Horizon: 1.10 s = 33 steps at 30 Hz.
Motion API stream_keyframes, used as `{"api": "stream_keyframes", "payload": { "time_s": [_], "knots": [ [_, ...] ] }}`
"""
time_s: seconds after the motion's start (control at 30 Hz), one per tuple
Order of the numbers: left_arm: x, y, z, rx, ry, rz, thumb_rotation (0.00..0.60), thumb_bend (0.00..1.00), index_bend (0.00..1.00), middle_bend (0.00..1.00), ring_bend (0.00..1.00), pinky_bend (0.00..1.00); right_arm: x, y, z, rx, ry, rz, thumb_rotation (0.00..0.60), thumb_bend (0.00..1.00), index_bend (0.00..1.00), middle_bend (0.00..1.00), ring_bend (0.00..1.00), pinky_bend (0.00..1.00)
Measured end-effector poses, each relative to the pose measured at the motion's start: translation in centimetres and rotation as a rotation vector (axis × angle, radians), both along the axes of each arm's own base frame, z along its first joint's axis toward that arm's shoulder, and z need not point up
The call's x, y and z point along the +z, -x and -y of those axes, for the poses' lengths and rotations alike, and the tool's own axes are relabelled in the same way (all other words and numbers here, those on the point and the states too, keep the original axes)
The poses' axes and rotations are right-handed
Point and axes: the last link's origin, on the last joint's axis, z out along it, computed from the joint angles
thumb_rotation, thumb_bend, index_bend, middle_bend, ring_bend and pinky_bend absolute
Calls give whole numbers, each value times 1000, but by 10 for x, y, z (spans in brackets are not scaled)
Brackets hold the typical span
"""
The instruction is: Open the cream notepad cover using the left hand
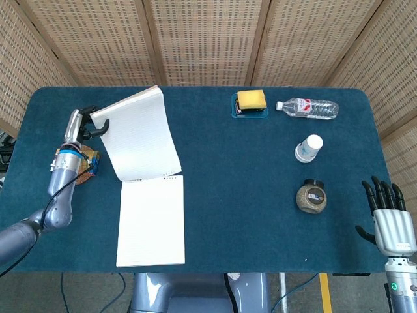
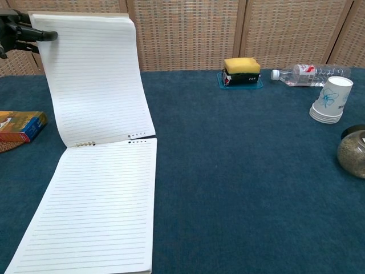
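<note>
The notepad point(image 1: 151, 222) point(image 2: 91, 205) lies near the table's front left, its lined white page showing. Its cover point(image 1: 138, 134) point(image 2: 94, 77) is swung up and back past the binding, the lined inner side facing me. My left hand point(image 1: 79, 122) point(image 2: 17, 31) pinches the cover's far left corner, held high above the table. My right hand point(image 1: 389, 218) hovers at the table's front right edge with its fingers spread and nothing in it; the chest view does not show it.
A small colourful box point(image 1: 85, 163) point(image 2: 20, 125) sits on a round coaster left of the notepad. At the back are a yellow sponge in a tray point(image 1: 251, 102) and a water bottle point(image 1: 307, 107); nearer, on the right, are paper cups point(image 1: 309, 148) and a lidded jar point(image 1: 311, 196).
</note>
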Motion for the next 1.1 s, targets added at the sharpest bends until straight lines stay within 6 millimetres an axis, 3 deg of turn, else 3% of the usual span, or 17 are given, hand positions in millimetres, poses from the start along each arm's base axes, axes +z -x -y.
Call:
{"api": "stream_keyframes", "payload": {
  "time_s": [0.03, 0.1, 0.23, 0.37, 0.6, 0.73, 0.87, 1.1],
  "knots": [
    [-2, 0, -3, 6, 15, -13, 600, 103, 10, 0, 0, 4, 0, 1, 0, -3, 1, -3, 600, 0, 48, 0, 0, 0],
    [-8, -1, -11, 15, 51, -38, 600, 0, 0, 0, 0, 0, -1, 2, 1, -8, 1, -7, 600, 0, 48, 0, 0, 0],
    [-16, -3, -17, 18, 50, -38, 600, 0, 0, 0, 0, 0, 0, 3, 2, -9, 7, -9, 600, 0, 48, 0, 0, 0],
    [-3, -6, -22, -9, -79, -33, 600, 0, 0, 0, 0, 0, -1, 1, 1, 0, 4, -8, 600, 0, 48, 0, 0, 0],
    [23, 8, -2, -72, -137, -58, 600, 0, 0, 0, 0, 0, -3, -5, -2, 31, -11, 0, 600, 0, 48, 0, 0, 0],
    [32, 24, 35, -122, -148, -148, 600, 0, 0, 0, 0, 0, -1, -7, -5, 45, -12, 11, 600, 0, 48, 0, 0, 0],
    [43, 44, 95, -162, -149, -335, 600, 0, 0, 0, 0, 0, 0, -8, -6, 57, -14, 24, 600, 0, 48, 0, 0, 0],
    [50, 60, 197, -121, -50, -627, 600, 0, 0, 0, 0, 0, 1, -8, -7, 68, -15, 33, 600, 0, 47, 0, 0, 0]
  ]
}}
